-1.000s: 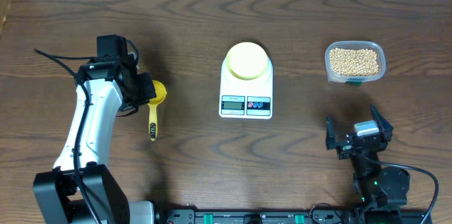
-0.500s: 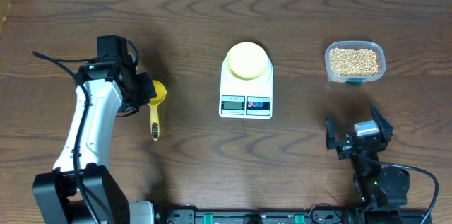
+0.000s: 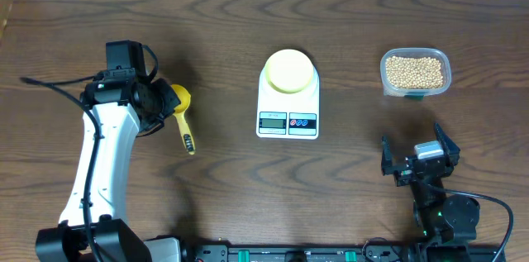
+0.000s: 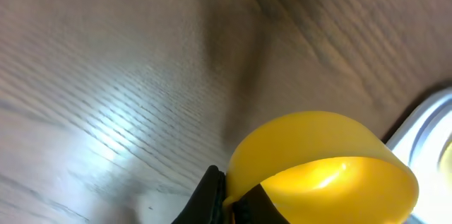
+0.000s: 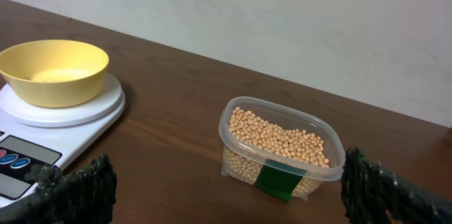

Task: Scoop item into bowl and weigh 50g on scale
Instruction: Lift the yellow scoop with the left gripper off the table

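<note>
The tan beans (image 3: 414,69) fill a clear plastic tub (image 3: 416,72) at the right; they also show in the right wrist view (image 5: 282,139). The pale yellow bowl (image 3: 288,70) sits empty on the white scale (image 3: 288,105), also in the right wrist view (image 5: 53,68). My left gripper (image 3: 162,103) is shut on the bright yellow scoop (image 3: 181,113), gripping the cup's rim (image 4: 233,196); the handle hangs toward the front. My right gripper (image 3: 419,161) is open and empty near the front edge, below the tub.
The scale's display and three coloured buttons (image 3: 288,122) face the front edge. A green label (image 5: 277,181) is on the tub's near side. Bare wooden table lies between scale and tub and around the left arm.
My left gripper has risen a little and turned with the scoop, and the scoop's handle has swung to point front-right. The right arm has not moved.
</note>
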`<control>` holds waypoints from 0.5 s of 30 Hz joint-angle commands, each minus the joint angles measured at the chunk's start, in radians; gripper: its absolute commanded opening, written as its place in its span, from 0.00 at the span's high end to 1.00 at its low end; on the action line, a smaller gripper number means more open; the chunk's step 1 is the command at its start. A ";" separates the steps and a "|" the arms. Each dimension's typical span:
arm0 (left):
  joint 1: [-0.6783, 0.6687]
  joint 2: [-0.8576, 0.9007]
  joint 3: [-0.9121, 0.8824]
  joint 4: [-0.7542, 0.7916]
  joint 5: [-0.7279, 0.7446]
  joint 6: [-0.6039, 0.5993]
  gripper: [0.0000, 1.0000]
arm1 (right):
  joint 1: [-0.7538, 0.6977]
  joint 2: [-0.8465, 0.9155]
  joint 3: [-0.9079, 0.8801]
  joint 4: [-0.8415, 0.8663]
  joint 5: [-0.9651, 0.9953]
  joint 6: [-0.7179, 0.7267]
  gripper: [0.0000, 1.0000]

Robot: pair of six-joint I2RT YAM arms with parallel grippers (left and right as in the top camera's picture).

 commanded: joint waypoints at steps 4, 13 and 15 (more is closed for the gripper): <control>-0.001 -0.014 0.002 -0.001 0.116 -0.364 0.92 | 0.008 -0.009 -0.002 -0.004 0.005 -0.006 0.01; -0.001 -0.014 0.002 0.011 0.185 -0.606 0.92 | 0.008 -0.009 -0.002 -0.004 0.005 -0.006 0.01; -0.001 -0.014 0.002 0.011 0.185 -0.633 0.92 | 0.008 -0.009 -0.002 -0.004 0.005 -0.006 0.01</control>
